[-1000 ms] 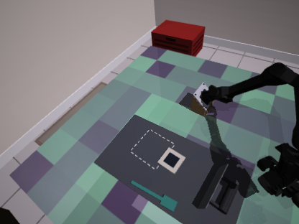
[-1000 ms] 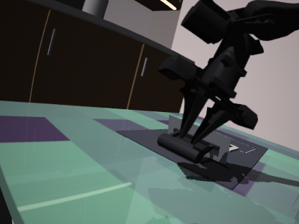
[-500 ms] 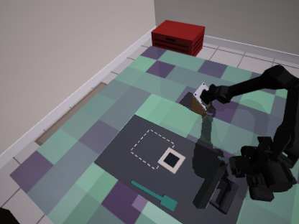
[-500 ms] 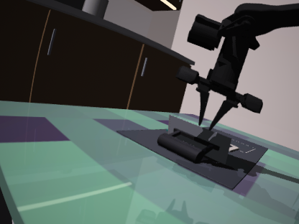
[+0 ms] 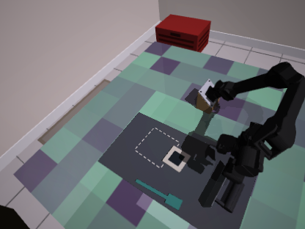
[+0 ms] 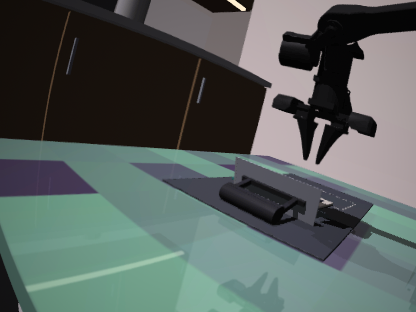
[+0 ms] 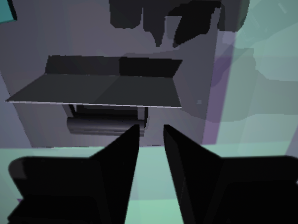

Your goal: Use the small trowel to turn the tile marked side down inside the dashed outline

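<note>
My gripper has its fingers a little apart with nothing between them. It hangs above the mat. Below it, a grey plate on its long edge with a dark bar handle looks like a plasterer's trowel. A teal flat-bladed tool lies near the mat's edge. The tile lies flat, pale with a dark square facing up. It lies beside the dashed outline, at its corner. The arm hides the fingertips in the top view.
The arm's base stands at a wooden block with a white plate beyond the mat. A red chest is at the back, and brown cabinets stand behind in the exterior view. The upright plate rises from the mat near the gripper.
</note>
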Robot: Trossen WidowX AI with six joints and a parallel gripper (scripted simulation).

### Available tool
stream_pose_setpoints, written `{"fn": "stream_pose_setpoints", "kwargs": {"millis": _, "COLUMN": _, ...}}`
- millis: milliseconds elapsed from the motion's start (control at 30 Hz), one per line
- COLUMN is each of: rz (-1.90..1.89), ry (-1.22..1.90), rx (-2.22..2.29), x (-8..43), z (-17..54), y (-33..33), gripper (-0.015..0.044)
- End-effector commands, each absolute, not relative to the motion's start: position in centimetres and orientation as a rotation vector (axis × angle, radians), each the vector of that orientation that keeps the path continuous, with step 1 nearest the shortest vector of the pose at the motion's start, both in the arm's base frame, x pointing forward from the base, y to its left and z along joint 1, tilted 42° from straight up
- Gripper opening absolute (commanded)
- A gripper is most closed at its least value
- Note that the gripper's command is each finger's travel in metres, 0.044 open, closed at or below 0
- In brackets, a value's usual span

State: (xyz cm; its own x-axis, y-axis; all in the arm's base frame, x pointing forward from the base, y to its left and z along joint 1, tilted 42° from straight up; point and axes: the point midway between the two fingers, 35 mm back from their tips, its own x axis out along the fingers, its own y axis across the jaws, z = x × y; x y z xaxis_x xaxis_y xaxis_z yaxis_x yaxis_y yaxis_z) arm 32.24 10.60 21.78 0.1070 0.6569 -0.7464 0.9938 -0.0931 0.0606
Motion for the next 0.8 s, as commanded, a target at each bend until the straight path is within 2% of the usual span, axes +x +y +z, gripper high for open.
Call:
{"fn": "stream_pose_setpoints", "kwargs": {"millis": 0, "rz": -0.783, "ry": 1.621, "rx": 1.827, "x": 32.0, "z": 21.7, "y": 10.5, "gripper": 0.01}}
{"fn": "stream_pose_setpoints", "kwargs": {"millis": 767, "rz": -0.779, "ry": 1.62, "rx": 1.826, "x": 31.6, "z": 20.3, "y": 12.1, "gripper": 0.01}}
